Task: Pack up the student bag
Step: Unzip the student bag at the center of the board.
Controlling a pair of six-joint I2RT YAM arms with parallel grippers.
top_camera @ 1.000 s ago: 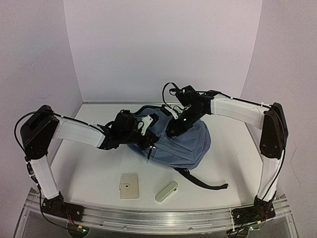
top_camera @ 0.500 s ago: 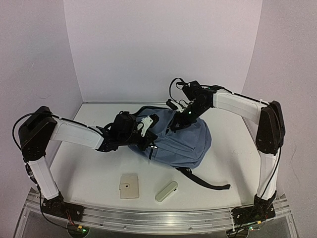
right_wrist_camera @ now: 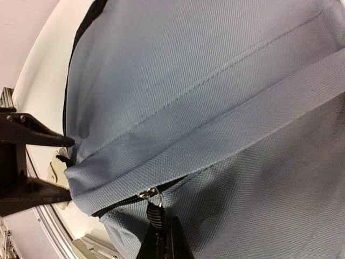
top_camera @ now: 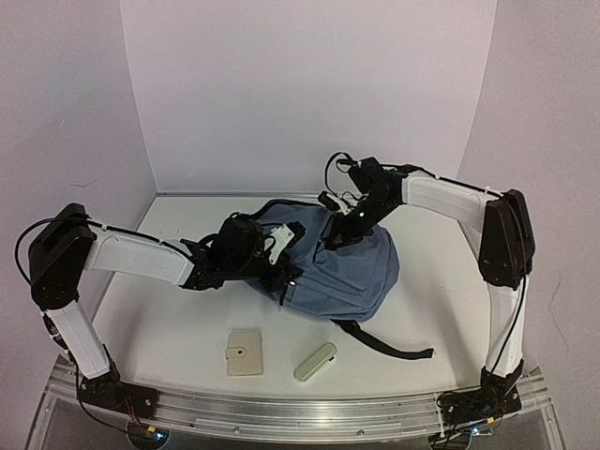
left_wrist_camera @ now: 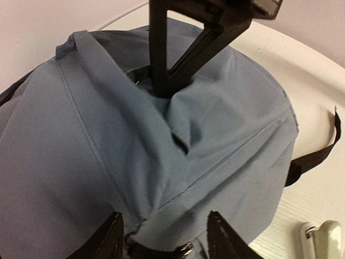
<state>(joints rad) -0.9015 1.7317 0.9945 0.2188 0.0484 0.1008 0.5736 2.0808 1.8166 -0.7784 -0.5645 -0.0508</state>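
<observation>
The right gripper (right_wrist_camera: 160,232) has drawn toward the tabletop's (top_camera: 178,328) far edge, clamped on the zip pull (right_wrist_camera: 152,200) of the mid-tabletop bag (top_camera: 352,267). The left gripper (left_wrist_camera: 167,240) (jaws parted astride fabric) should brace the bag first.

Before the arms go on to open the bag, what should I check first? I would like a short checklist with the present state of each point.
1. Right gripper shut on the zipper pull: ok.
2. Left gripper clamping the bag to steady it: not ok; it is open, with fabric between its fingers.
3. Zipper open wide enough for packing: cannot tell.
4. Beige pad and white stapler lying free on the table, in front of the bag: ok.
5. Strap apart from both arms: ok.
</observation>
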